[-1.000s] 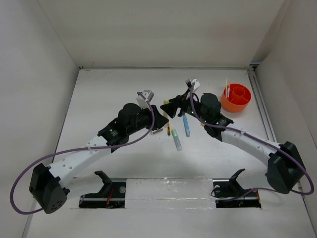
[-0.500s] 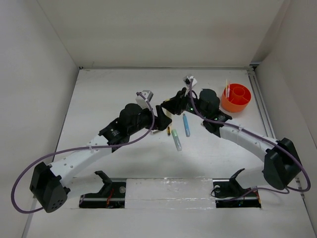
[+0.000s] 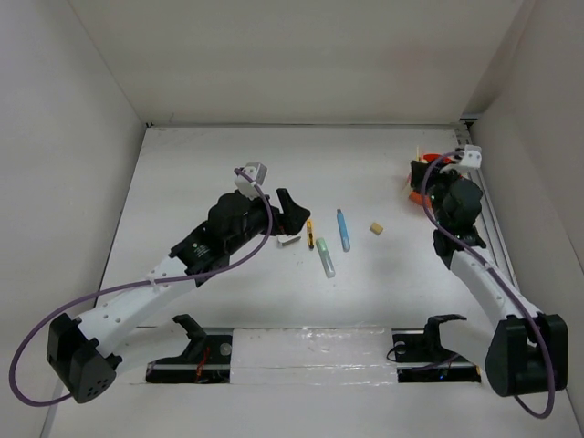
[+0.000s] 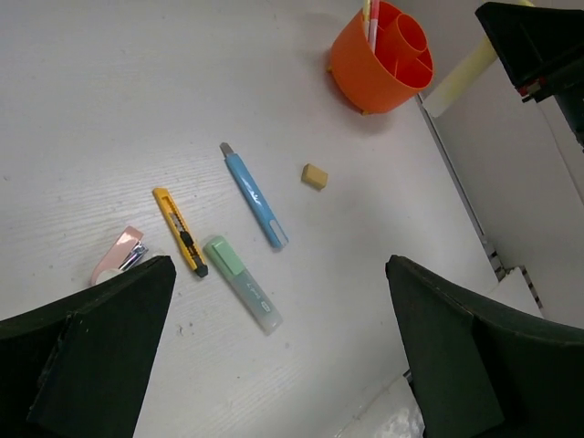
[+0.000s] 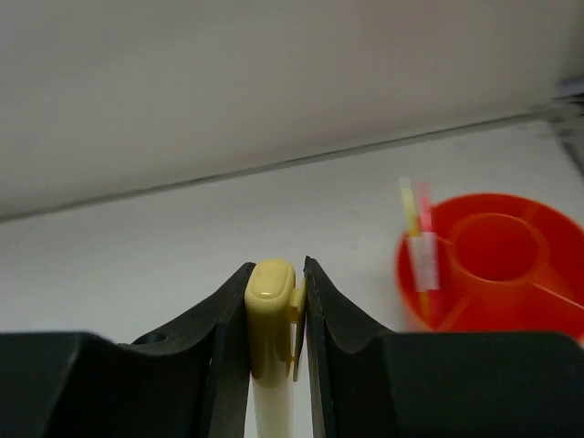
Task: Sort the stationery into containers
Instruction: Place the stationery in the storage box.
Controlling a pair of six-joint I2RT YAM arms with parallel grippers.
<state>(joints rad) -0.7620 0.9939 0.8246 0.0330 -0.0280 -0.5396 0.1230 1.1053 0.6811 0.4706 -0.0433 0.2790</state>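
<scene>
The right gripper point(image 5: 275, 274) clamps a pale yellow plastic pen point(image 5: 271, 315) close beside the round orange-red plastic cup point(image 5: 456, 315). The left gripper point(image 3: 290, 217) stands wide open near the slim blue pen point(image 4: 255, 201) and the pale green marker point(image 4: 239, 283) lying on the white table point(image 4: 91, 91).

You see an orange-red cup point(image 4: 379, 59), a blue pen point(image 4: 255, 196), a pale green marker point(image 4: 241, 294), a yellow-and-black cutter point(image 4: 180, 230), a tan cube point(image 4: 314, 176), a pale yellow pen point(image 5: 271, 338) and a plain white tabletop point(image 4: 91, 91).

Yellow-black plastic cutter point(image 3: 310, 234), pale green marker point(image 3: 325, 257) and blue pen point(image 3: 343, 229) lie side by side. Tan cube point(image 3: 375, 229) lies right of them. Round orange plastic cup point(image 4: 360, 71) stands behind it.
</scene>
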